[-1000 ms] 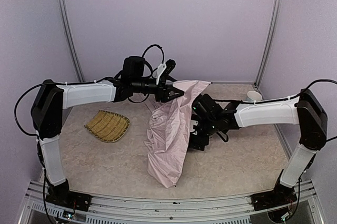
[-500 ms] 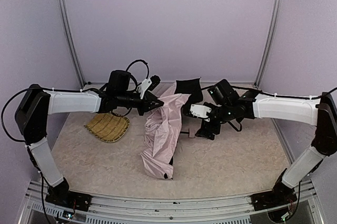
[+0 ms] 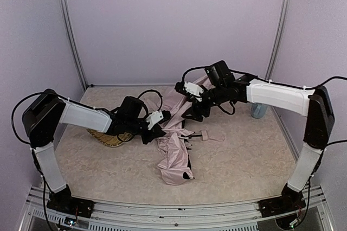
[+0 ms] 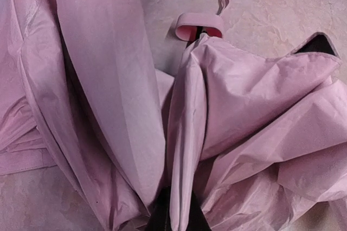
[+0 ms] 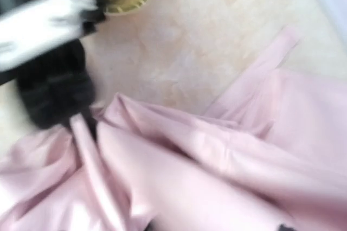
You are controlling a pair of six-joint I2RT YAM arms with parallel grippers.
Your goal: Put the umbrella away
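Since a second ago the left arm has come down, the right has risen, and the umbrella (image 3: pixel 176 152), hanging between them then, now lies slumped across the table (image 3: pixel 244 160), its canopy loose and unfurled. Nearest us, its lower tip points toward the arm bases. Next, the left gripper (image 3: pixel 153 129) sits low at the canopy's left edge, jaws closed on a pinch of pink fabric; the left wrist view shows the cloth running right into them. We judge this grip pins one side so the folds can be gathered. Behind that arm the yellow tray (image 3: pixel 111 141) lies partly hidden, well clear of the cloth. The strap tab (image 4: pixel 199 21) rests free on the table, right of the canopy, so nothing is wrapped yet. Farther back, the right gripper (image 3: pixel 191 113) hovers over the far end of the fabric; its own view is blurred, but it is wide open and holds nothing. A cup (image 3: pixel 259 110) stands farthest right.
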